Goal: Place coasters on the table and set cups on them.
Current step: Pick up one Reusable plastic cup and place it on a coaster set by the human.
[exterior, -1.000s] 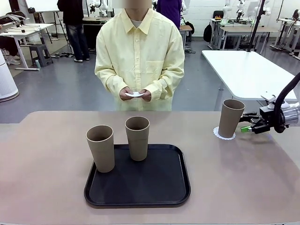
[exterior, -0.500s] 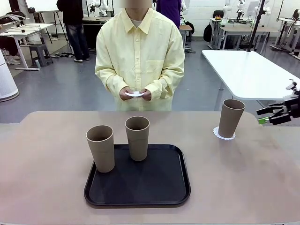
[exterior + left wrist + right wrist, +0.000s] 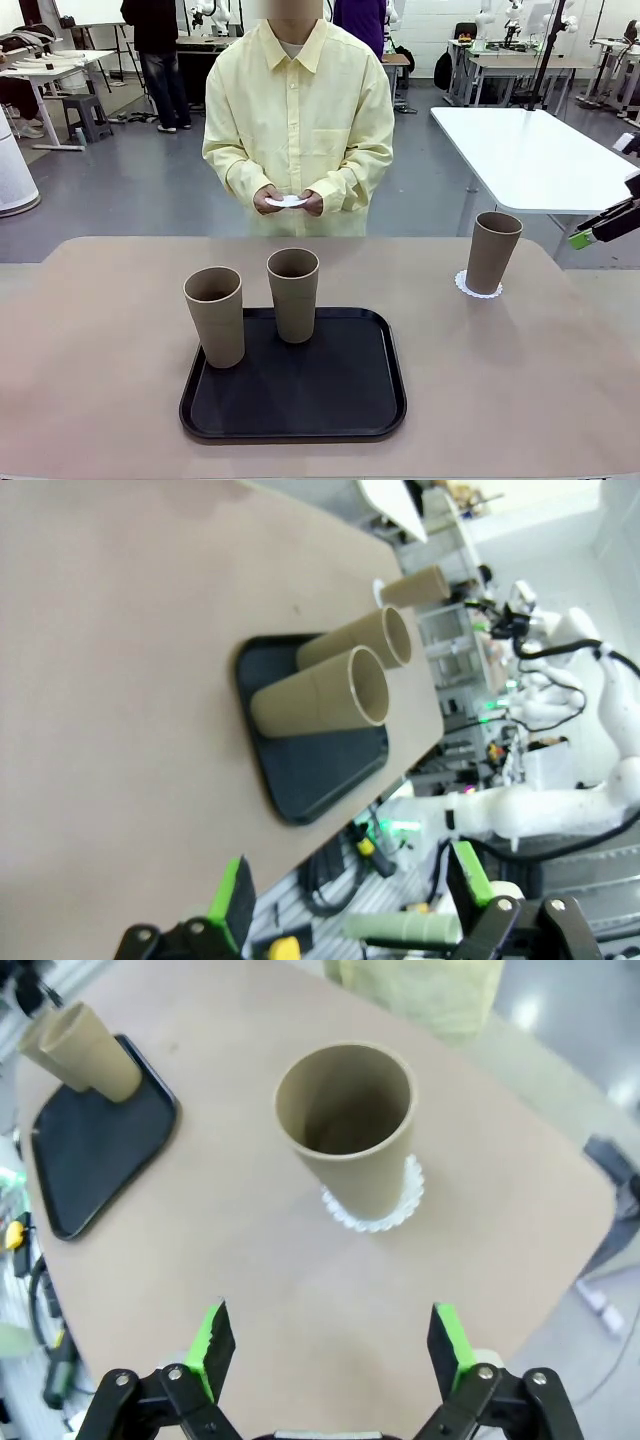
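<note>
Black tray [image 3: 320, 390] sits mid-bench [image 3: 500, 390], and on it we have a cup [image 3: 215, 315] upright at the tray's left edge and a second cup [image 3: 294, 293] upright near its back edge. Well to the right of the tray, a third cup [image 3: 493, 250] stands upright on a coaster [image 3: 468, 291], of which just the scalloped rim peeks out round the base. Beyond the tray, at the far side of the bench, a person in a pale yellow shirt holds another coaster [image 3: 288, 201] flat between both hands [image 3: 268, 200]; their fingers cover its edges, so whether it is one sheet or several I can't tell. A white table [image 3: 520, 150] stands behind the third cup. The right gripper [image 3: 330, 1345] is off to the right of that cup and apart from it, fingers spread wide with nothing between them; from the front it is cut off by the frame edge. The left gripper [image 3: 350, 892] is on the tray's other side, well apart, fingers wide and empty too. Past the bench edge in the left wrist view, the clutter of cables and gear can be made out.
</note>
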Robot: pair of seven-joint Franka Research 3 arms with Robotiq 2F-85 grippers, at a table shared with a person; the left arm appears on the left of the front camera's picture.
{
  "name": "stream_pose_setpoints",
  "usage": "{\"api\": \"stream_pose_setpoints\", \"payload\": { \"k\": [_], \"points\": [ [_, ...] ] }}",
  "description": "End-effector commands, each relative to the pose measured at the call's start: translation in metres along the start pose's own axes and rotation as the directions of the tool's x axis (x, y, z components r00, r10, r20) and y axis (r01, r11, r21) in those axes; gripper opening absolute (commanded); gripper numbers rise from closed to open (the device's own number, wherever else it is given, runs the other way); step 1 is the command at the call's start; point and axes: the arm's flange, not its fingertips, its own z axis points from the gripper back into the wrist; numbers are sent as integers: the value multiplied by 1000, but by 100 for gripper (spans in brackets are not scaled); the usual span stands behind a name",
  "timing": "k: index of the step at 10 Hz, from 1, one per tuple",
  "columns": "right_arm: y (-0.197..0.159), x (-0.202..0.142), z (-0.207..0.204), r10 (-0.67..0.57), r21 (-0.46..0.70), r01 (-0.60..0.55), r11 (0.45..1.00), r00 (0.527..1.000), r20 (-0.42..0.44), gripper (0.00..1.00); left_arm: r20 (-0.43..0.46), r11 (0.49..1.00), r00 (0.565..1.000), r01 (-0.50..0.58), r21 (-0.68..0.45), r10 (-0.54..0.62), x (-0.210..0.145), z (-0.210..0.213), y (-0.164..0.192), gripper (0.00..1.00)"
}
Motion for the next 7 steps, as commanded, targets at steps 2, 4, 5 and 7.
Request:
{"api": "stream_pose_setpoints", "payload": {
  "k": [2,4,5,7],
  "points": [
    [54,28,-2,-98,-46,93,995,988,-121,100,12,1000,1000,10,-18,-10,0,1,0,100],
    [81,43,-4,-127,-86,111,990,967,-220,100,12,1000,1000,10,-18,-10,0,1,0,100],
    [91,46,-7,-143,-111,116,987,949,-281,100,12,1000,1000,10,-18,-10,0,1,0,100],
    [97,51,-9,-206,-160,157,974,909,-361,100,12,1000,1000,10,-18,-10,0,1,0,100]
  ]
}}
